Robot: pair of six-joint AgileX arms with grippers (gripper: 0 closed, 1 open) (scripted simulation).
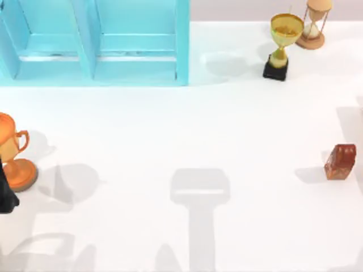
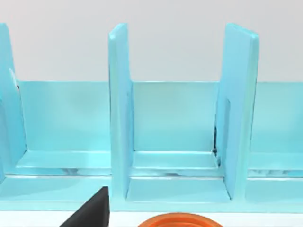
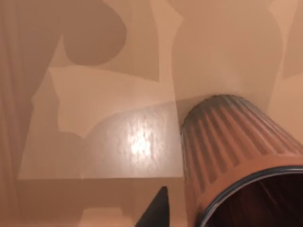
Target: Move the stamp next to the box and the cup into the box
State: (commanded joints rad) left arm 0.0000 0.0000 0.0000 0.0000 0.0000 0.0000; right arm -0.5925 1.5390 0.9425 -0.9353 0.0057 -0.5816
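The right gripper's state can't be told, so the cup [image 3: 241, 161] beside it could tip toward the worktop [image 1: 170, 130] edge.

Box [image 1: 136, 68] light blue; stamp [image 1: 340, 161] reddish-brown, speckled; cup [image 3: 227, 146] ribbed brown; trophies gold [image 1: 283, 34], orange [image 1: 14, 153].

You see little of your own body here. From above, a matte black, angular piece of your left arm [image 1: 7, 195] sits at the left edge. Each wrist camera catches one black, flat-faced finger: the left finger [image 2: 92, 212] broad and angular, the right finger [image 3: 156, 210] tapering to a sharp point.
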